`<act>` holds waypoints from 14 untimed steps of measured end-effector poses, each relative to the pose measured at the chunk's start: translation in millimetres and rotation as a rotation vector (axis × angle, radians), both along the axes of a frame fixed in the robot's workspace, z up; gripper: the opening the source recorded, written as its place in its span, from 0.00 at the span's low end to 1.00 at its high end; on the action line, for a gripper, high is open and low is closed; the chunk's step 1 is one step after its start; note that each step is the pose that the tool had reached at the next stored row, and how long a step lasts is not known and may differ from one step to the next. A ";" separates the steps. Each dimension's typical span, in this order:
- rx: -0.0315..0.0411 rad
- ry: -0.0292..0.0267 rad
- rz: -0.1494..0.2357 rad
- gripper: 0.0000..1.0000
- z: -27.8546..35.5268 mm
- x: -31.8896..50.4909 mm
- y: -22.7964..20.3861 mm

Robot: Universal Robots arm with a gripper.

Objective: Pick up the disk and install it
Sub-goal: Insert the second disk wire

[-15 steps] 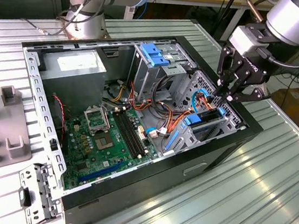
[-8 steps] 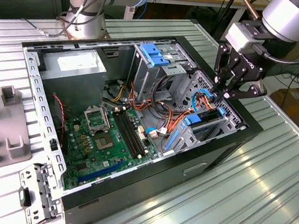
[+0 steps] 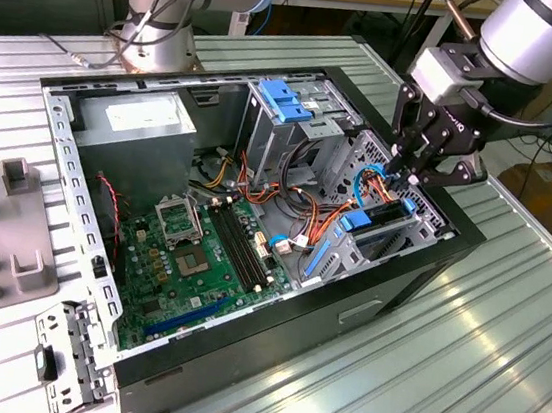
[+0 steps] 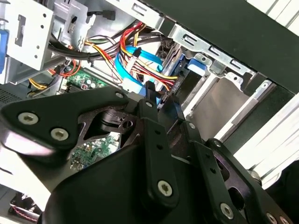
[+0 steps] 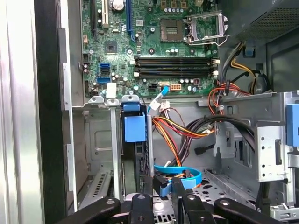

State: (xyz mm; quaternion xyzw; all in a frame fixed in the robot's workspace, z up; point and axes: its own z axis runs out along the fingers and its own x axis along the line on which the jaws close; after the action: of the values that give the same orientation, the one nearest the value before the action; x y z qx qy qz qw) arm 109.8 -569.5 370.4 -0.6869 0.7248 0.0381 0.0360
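Note:
The disk (image 3: 386,230) stands on edge in a slot of the drive cage at the exterior view's right end of the open computer case (image 3: 429,276). Its blue rail tab (image 5: 134,127) and dark narrow edge (image 5: 141,161) face the first wrist view. My gripper (image 3: 409,180) hangs just above the cage, over the disk's cable end. Its black fingers (image 5: 148,189) stand a small gap apart beside the disk's end, with nothing gripped between them. A blue flat cable (image 5: 180,175) lies behind the fingertips. In the second wrist view the fingers (image 4: 150,95) point down at the bundle of coloured wires.
A grey power supply box (image 3: 135,121) fills the case's far corner. The green motherboard (image 3: 189,256) lies in the middle. Orange, red and yellow wires (image 3: 305,215) run beside the cage. A light-blue clip (image 3: 284,100) tops the upper cage. A second arm's base (image 3: 163,21) stands behind.

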 end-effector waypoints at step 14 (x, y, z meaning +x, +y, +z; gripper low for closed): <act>0.0009 0.0001 0.022 0.16 -9.9 -7.6 -8.4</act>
State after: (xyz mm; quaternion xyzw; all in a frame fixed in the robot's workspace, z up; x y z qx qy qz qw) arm 102.2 -577.9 360.5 -0.6950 0.7171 0.0389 0.0358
